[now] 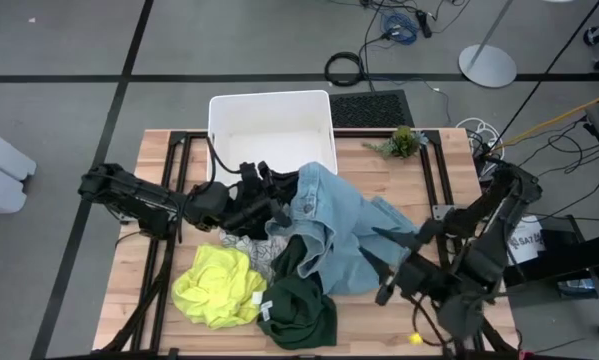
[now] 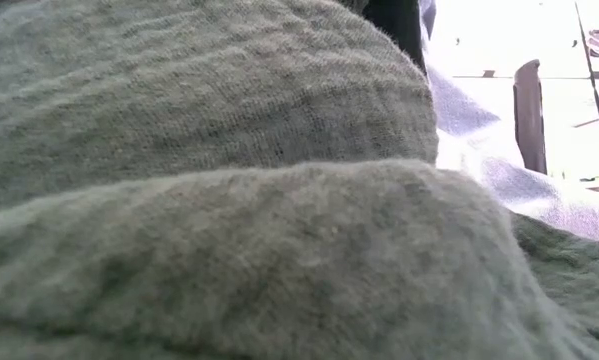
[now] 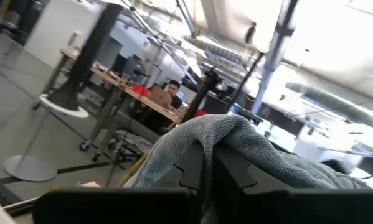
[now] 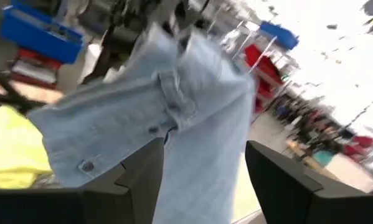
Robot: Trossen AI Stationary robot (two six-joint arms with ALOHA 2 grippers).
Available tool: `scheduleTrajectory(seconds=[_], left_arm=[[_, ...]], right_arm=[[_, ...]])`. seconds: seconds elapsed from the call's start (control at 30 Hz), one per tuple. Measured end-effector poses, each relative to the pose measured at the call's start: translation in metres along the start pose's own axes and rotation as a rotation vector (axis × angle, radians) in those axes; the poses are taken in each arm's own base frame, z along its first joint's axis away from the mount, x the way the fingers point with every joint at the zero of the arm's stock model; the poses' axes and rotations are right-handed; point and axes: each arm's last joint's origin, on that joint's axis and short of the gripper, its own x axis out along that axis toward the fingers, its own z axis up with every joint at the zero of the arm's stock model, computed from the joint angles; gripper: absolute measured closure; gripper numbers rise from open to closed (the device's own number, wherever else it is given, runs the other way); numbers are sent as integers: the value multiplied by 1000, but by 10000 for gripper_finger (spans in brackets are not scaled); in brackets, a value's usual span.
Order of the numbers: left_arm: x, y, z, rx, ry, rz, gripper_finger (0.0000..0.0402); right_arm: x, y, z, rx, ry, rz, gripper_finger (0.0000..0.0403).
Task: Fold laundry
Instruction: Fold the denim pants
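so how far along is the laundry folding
Nothing looks folded yet. The yellow top, green sweater and patterned white cloth lie crumpled on the table. In hand: the left tool is shut on the blue shirt; the right tool is open at its other edge. Everything remains.

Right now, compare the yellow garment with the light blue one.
The yellow garment lies bunched flat on the table's front left, untouched; the light blue garment is larger, spread mid-table, one end raised in the left gripper. Both are soft, crumpled and unfolded.
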Motion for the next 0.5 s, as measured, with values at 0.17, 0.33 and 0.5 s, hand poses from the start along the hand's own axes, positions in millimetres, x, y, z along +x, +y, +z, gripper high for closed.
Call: scheduleTrajectory(seconds=[0.17, 0.33, 0.5], left_arm=[[-3, -6, -2, -2, 37, -97, 375], [-7, -11, -14, 42, 169, -213, 375], [-13, -10, -33, 12, 419, -317, 375]], right_arm=[[27, -11, -24, 5, 117, 28, 199], [40, -16, -33, -54, 206, 91, 201], [27, -22, -25, -214, 180, 416, 203]])
